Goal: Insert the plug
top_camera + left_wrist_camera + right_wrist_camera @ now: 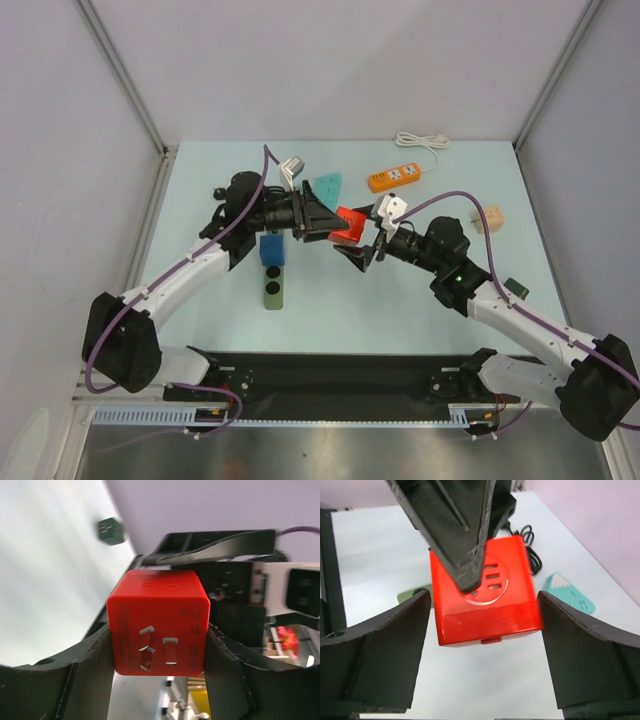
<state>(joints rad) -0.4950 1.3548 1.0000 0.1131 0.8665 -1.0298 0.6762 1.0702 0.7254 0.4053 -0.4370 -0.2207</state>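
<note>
The left pincer (pixel 159 647) pinches a red cube (pixel 160 625) by two opposite sides, lifted over the middle of the tabletop (pixel 400 310), metal prongs on one face. The right pincer (pixel 482 615) is spread wide, a finger on either side of the cube and neither touching it. The plug (pixel 532 555) is the red cube held in the left pincer.
</note>
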